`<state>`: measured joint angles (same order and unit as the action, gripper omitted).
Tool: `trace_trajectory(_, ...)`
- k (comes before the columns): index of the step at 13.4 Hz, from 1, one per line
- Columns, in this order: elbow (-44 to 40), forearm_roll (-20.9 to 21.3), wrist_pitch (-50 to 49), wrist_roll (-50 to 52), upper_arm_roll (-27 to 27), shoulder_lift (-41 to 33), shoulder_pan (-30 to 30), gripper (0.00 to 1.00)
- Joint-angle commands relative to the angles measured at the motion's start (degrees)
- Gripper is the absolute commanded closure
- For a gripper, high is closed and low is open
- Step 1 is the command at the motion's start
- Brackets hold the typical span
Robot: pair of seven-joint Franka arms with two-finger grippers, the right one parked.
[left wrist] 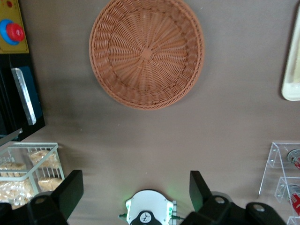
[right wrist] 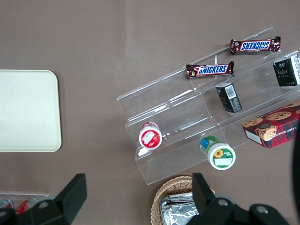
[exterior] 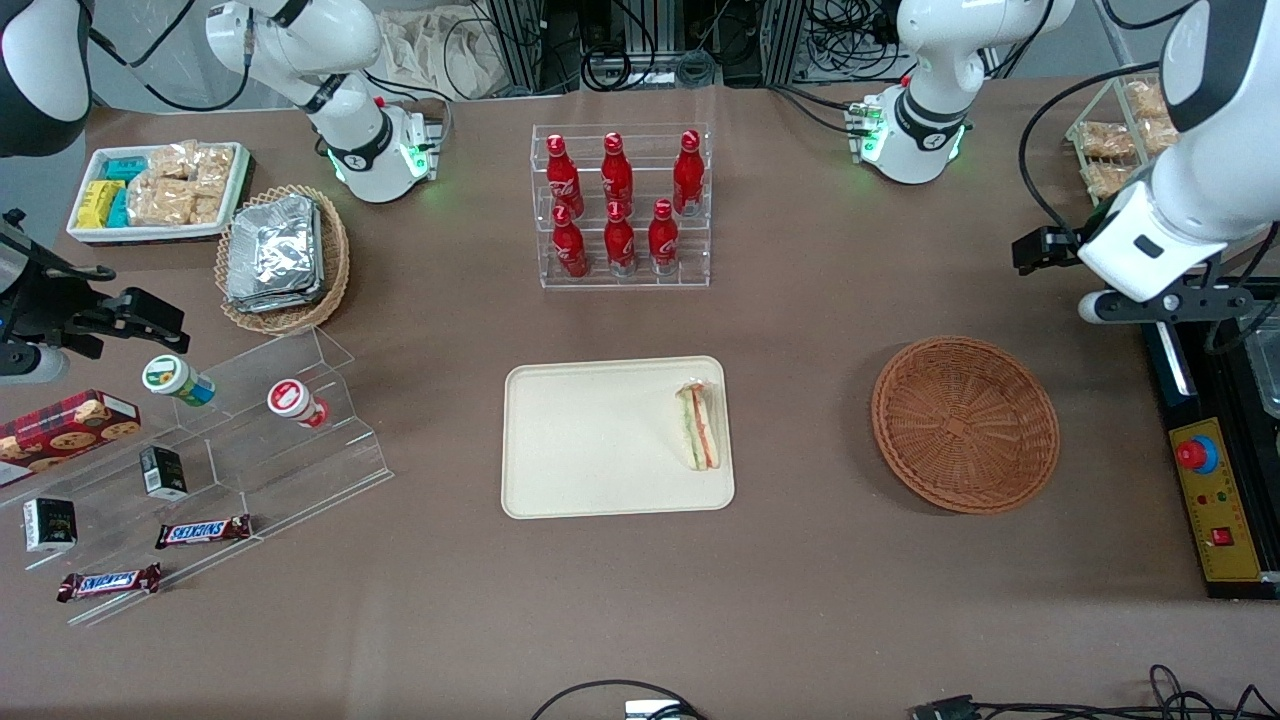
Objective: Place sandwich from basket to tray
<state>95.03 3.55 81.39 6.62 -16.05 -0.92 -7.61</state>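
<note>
The tray [exterior: 600, 440] carries the sandwich [exterior: 698, 425] at its basket-side edge; the basket [exterior: 965, 423] sits empty. Gripper [left wrist: 136, 192] hovers above the tabletop [exterior: 800, 600], jaws spread apart.

The basket [left wrist: 146, 52] is seen on the brown bench [left wrist: 140, 140], with the tool [left wrist: 136, 192] held open above it.

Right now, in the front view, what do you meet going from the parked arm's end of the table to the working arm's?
Snickers bars → tray → sandwich → basket; the open gripper hangs above the table, farther from the camera than the basket.
</note>
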Motion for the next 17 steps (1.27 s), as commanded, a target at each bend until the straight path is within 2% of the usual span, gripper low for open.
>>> trace_trajectory(1,0.95,-0.83,2.36,0.15,7.04,-1.45,7.38,0.0)
trace_trajectory(2,0.95,-1.17,3.76,0.06,10.83,-1.45,10.91,0.0)
trace_trajectory(3,0.86,-2.31,4.65,0.06,11.3,-1.36,11.21,0.0)
trace_trajectory(17,1.12,-2.58,5.1,0.06,11.22,-1.1,10.07,0.0)
